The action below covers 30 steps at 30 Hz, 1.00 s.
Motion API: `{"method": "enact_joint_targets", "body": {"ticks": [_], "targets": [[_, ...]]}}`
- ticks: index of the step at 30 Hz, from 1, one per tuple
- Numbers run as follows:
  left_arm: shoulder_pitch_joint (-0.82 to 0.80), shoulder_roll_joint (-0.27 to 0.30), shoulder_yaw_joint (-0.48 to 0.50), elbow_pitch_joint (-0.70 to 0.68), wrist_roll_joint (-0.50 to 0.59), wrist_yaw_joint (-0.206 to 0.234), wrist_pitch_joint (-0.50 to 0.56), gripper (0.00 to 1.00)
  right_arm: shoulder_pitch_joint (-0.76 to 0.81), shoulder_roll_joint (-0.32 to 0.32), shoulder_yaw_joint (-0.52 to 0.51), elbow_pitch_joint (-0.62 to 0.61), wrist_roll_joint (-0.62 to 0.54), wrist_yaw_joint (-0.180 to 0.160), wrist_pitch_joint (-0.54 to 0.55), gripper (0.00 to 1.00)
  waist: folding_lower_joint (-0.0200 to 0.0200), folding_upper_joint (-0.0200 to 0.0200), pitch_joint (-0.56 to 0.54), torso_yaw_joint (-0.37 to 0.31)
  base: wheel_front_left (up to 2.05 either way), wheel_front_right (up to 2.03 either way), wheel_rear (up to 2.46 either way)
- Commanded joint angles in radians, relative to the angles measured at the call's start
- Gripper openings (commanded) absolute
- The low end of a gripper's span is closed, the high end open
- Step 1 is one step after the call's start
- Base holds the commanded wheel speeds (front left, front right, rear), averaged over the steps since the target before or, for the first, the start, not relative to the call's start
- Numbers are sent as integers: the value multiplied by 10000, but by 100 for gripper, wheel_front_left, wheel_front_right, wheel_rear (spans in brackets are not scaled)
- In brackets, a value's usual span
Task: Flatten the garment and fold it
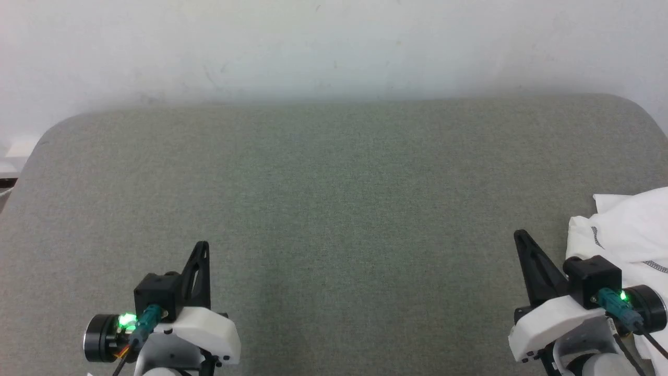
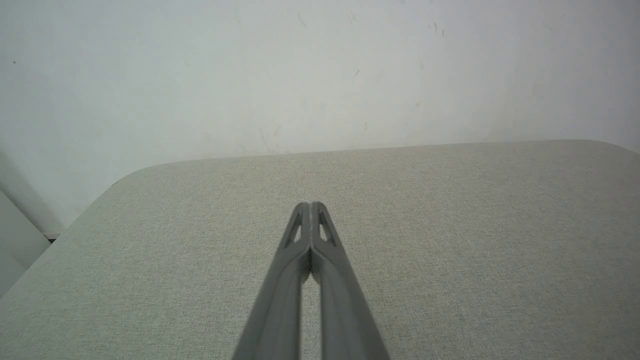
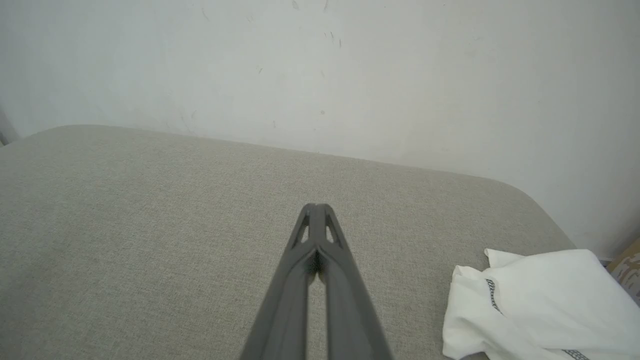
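Currently shirt (image 1: 629,227) bunched at lower right of frame on grey worktop (image 1: 334,198); left hand (image 1: 202,249) and right hand (image 1: 522,239) both clenched, empty, near bottom edge.

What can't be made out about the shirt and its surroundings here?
- Head view: the garment is cut off by the right edge and partly covered by the wrist of the right gripper.
- Right wrist view: it runs off the bottom edge; bunched folds hide sleeves and collar.
- Right wrist view: a brownish thing at the right edge, cut off, unidentifiable.
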Motion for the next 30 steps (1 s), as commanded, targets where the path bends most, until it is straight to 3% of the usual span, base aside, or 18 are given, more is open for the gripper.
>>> {"method": "enact_joint_targets", "body": {"ticks": [1, 30], "targets": [[-129, -41, 43, 22, 66, -16, 1, 0, -148, 36, -1, 14, -74, -21, -68, 0, 0, 0, 0, 0, 0, 0, 0], [-129, -41, 43, 22, 66, -16, 1, 0, -148, 36, -1, 14, -74, -21, -68, 0, 0, 0, 0, 0, 0, 0, 0]]}}
